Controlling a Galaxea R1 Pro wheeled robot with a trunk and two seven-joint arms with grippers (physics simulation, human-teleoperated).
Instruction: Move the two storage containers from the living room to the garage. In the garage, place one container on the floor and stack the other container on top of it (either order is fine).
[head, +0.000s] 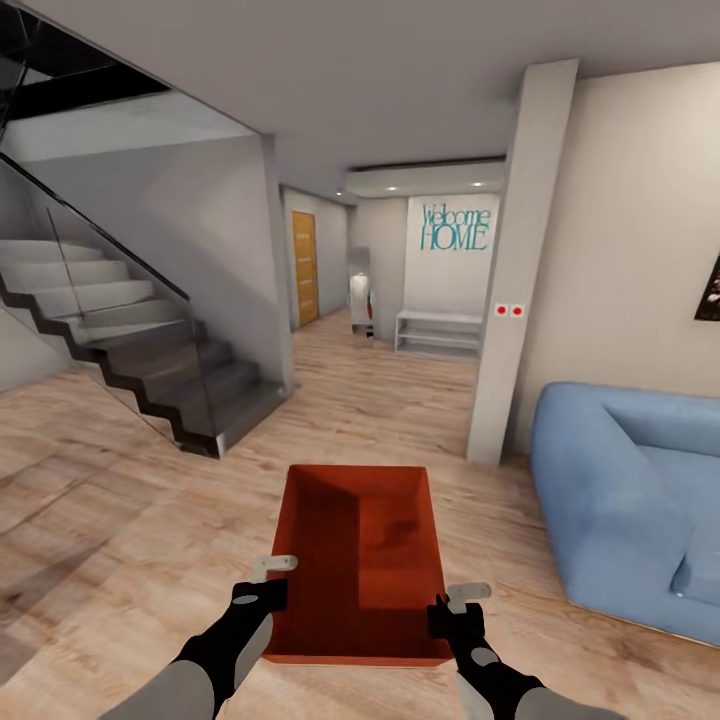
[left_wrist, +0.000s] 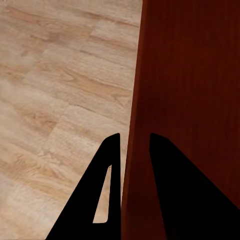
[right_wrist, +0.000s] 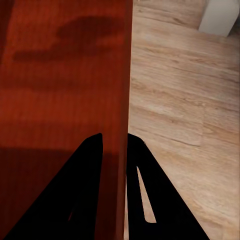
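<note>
I hold an orange-red open-topped storage container (head: 360, 540) level in front of me, above the light wood-plank floor (head: 120, 480) of the living room. My left gripper (head: 272, 582) is shut on its left wall near the middle. My right gripper (head: 456, 600) is shut on its right wall. In the left wrist view the thin wall runs between the black fingers of the left gripper (left_wrist: 135, 137), with the container (left_wrist: 190, 75) to one side. The right wrist view shows the right gripper (right_wrist: 115, 136) pinching the container's (right_wrist: 65, 75) wall the same way.
A dark staircase with a glass rail (head: 150, 350) rises at the left. A white pillar (head: 520, 270) and a blue sofa (head: 630, 490) stand at the right. Between them a hallway leads ahead to an orange door (head: 304, 268) and a white bench (head: 438, 333).
</note>
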